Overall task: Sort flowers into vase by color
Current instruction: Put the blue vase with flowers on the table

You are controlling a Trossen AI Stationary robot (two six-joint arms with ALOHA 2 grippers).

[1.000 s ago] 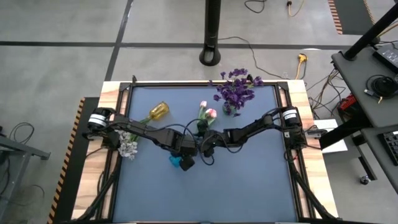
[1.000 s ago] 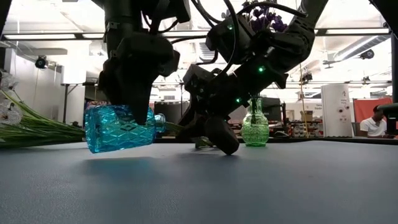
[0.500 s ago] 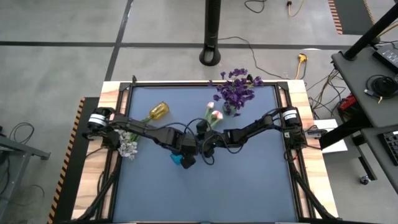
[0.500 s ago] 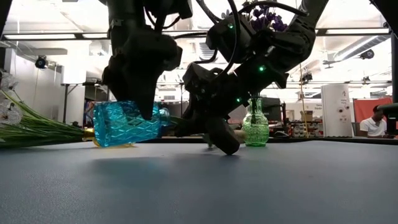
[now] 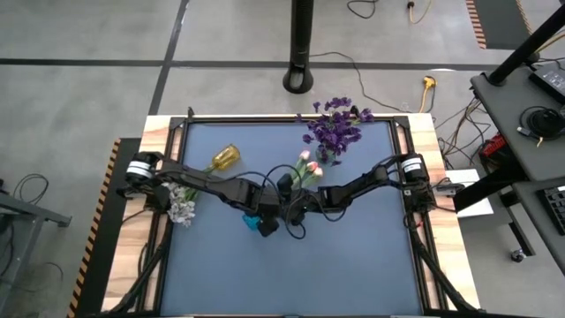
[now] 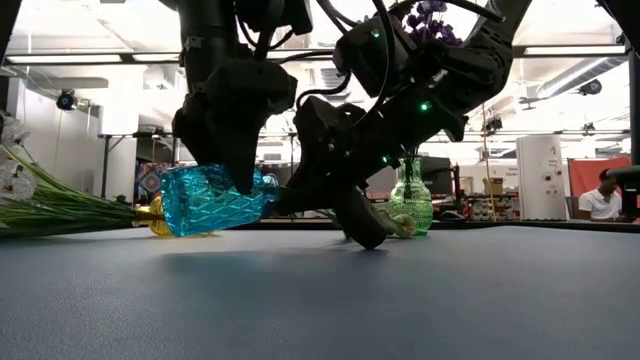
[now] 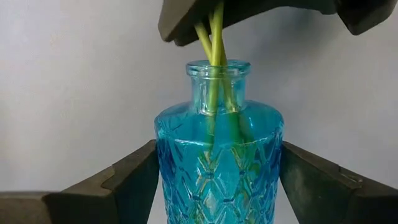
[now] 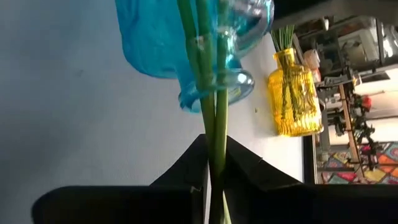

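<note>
now threaded: pink tulips' (image 5: 306,164) stems (image 7: 213,37) inside blue vase (image 6: 212,199) neck, pinched by right gripper (image 8: 210,180). vase tipped mid-table, clamped in left gripper (image 7: 217,180). shifted rightward lately; next step looks like deeper seating.

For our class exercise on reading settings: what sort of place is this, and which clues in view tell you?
Probably a robotics lab or workshop: a dark-topped work table standing on a bare concrete floor, loose cables trailing beside it, and a big open room with equipment beyond.
</note>
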